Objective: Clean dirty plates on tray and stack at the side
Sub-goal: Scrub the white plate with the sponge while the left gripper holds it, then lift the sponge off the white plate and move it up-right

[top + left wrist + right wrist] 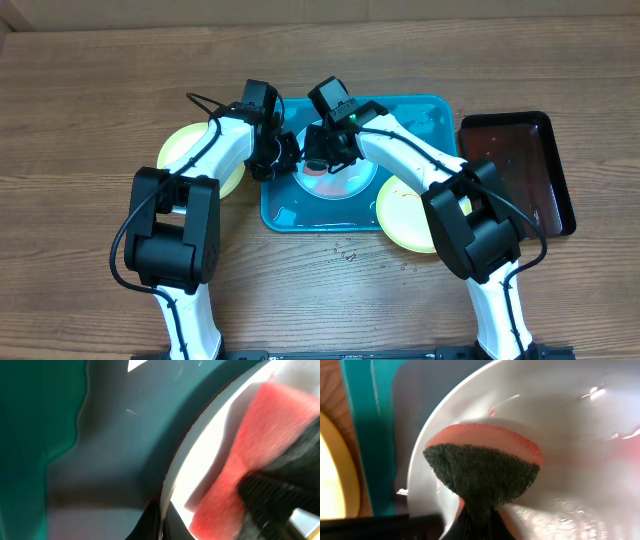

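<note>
The step in hand is scrubbing the white round plastic plate (338, 185), which lies in the middle of the large turquoise rectangular plastic tray (430, 112). The right gripper (475, 521) is closed on a pink sponge with a dark green scouring face (485, 462), pressed onto the plate's inner surface near its rim. The left gripper (157, 522) is closed, apparently pinching that rim. To do this well, I judge the pinch must hold the plate flat while the sponge sweeps overlapping circles across the faint red smears. The tray holds a film of water and the white plate. A pale yellow-green round plate (405, 218) overlaps its lower right corner, and a second yellow-green plate (183, 150) rests on the wooden counter (80, 100) at left. The narrow black tray (515, 170) at right shows a reddish wet sheen
</note>
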`<state>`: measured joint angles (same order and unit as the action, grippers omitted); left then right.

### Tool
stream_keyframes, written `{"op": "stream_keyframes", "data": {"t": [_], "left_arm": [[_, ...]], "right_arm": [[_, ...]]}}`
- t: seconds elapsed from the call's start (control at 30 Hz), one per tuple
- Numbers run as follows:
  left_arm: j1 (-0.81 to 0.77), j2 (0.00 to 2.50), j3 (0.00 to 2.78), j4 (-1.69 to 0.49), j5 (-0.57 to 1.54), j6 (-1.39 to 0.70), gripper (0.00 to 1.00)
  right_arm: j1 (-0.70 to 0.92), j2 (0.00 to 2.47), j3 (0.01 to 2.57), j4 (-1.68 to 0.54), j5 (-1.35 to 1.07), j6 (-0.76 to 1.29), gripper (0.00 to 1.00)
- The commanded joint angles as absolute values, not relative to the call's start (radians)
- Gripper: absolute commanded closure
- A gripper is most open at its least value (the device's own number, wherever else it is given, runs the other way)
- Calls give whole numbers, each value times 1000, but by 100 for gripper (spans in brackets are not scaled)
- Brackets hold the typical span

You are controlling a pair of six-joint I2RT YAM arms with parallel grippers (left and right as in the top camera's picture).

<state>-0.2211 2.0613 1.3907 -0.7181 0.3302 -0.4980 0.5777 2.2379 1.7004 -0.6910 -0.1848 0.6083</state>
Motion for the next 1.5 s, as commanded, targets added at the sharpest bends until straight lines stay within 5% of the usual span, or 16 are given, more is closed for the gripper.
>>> {"op": "stream_keyframes", "data": {"t": [0.0,0.23,0.57,0.6,0.77,0.83,1.0,1.47], "left_arm": [[-226,2074,1409,-721,353,-498,96],[-226,2074,1409,-724,351,-498,96],[-229,2074,1409,-716,348,-496,96],[-229,2074,1409,-713,348,-493,93],[-229,2074,1409,-693,340,-479,47],[-229,2074,1409,-683,340,-458,42],[-257,2075,1409,-677,302,-448,44],[-309,2075,1409,-654,236,-422,70]], "right_arm": [[527,2237,1695,-682,-89,626,96],[414,2237,1699,-726,-35,621,96],[348,2236,1816,-1089,-250,449,96],[350,2236,1827,-1107,-276,433,96],[344,2232,1951,-1198,-339,384,96],[336,2225,2013,-1227,-339,375,96],[290,2213,2162,-1284,-333,361,96],[122,2210,2217,-1393,-331,316,96]]}}
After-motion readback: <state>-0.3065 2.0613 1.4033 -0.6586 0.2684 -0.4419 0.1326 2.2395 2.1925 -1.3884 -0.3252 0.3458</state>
